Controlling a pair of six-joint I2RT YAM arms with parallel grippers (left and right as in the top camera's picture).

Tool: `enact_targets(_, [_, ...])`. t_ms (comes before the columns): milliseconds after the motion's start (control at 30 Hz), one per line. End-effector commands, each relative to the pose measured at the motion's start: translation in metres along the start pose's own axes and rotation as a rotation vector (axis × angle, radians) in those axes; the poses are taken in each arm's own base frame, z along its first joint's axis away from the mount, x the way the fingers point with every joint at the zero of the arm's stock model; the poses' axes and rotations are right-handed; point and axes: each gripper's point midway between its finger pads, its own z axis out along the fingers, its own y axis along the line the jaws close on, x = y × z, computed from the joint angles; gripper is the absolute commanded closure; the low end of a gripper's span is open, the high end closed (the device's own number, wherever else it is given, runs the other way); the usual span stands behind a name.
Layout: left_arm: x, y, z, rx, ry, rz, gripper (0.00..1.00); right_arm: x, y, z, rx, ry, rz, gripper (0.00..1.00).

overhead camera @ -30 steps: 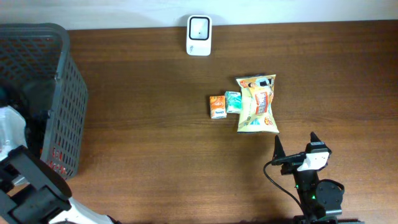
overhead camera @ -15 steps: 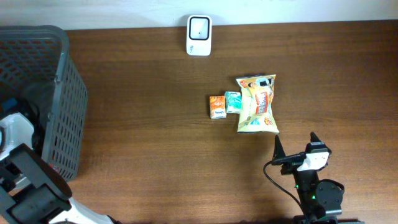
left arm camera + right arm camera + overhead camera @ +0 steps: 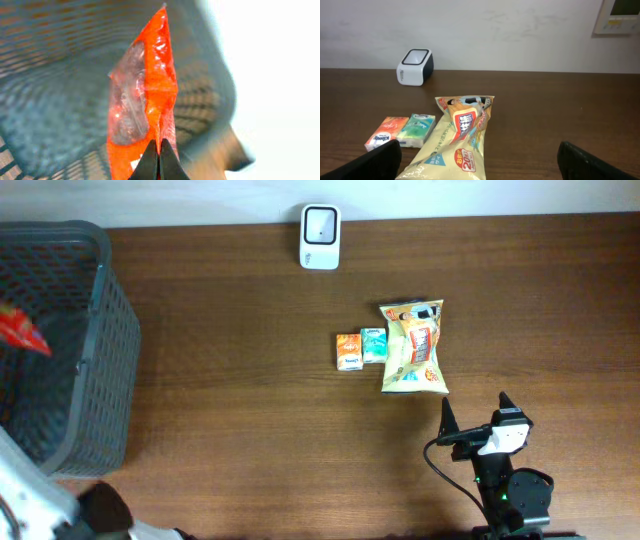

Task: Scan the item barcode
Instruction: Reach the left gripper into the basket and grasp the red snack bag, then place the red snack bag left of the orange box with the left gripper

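My left gripper (image 3: 159, 144) is shut on the lower edge of a red-orange plastic packet (image 3: 150, 95) with a clear window, which is held up above the dark mesh basket (image 3: 50, 75). From overhead the red packet (image 3: 22, 330) shows over the basket (image 3: 105, 330) at the far left; the gripper itself is hidden there. The white barcode scanner (image 3: 320, 223) stands at the table's far edge, facing the table in the right wrist view (image 3: 415, 66). My right gripper (image 3: 475, 405) rests open and empty near the front edge, right of centre.
A yellow snack bag (image 3: 413, 347) (image 3: 455, 140), a green tissue pack (image 3: 374, 344) (image 3: 417, 130) and an orange tissue pack (image 3: 349, 351) (image 3: 382, 132) lie together mid-table, just beyond the right gripper. A white wall runs behind the table.
My left gripper has shut on the red packet and lifted it out of the basket, so it now shows from overhead. The left arm has moved mainly upward. The right arm is still.
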Motion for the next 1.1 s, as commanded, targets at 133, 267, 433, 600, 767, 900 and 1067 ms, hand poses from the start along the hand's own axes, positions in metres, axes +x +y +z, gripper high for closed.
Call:
enact_targets(133, [0.141, -0.161, -0.133, 0.604, -0.014, 0.695, 1.0, 0.003, -0.002, 0.0, 0.01, 0.005, 0.001, 0.02])
enact_targets(267, [0.267, -0.21, -0.113, 0.678, 0.163, 1.048, 1.0, 0.003, -0.002, 0.0, 0.01, 0.006, 0.001, 0.02])
enact_targets(433, [0.359, -0.218, -0.024, 0.424, 0.243, 1.255, 1.0, 0.003, -0.002, 0.0, 0.01, 0.005, 0.001, 0.02])
enact_targets(600, [0.424, -0.189, 0.074, 0.164, 0.369, 1.397, 1.0, 0.003, -0.002, 0.0, 0.01, 0.006, 0.001, 0.02])
enact_targets(767, [0.485, -0.162, 0.125, 0.094, 0.519, 1.505, 1.0, 0.003, -0.002, 0.0, 0.01, 0.005, 0.001, 0.02])
enact_targets(900, [0.509, -0.15, 0.133, 0.09, 0.594, 1.522, 0.92, 0.003, -0.002, 0.0, 0.01, 0.006, 0.001, 0.02])
enact_targets(1067, [0.51, -0.136, 0.127, 0.057, 0.66, 1.531, 0.16, 0.003, -0.002, 0.0, 0.01, 0.005, 0.001, 0.02])
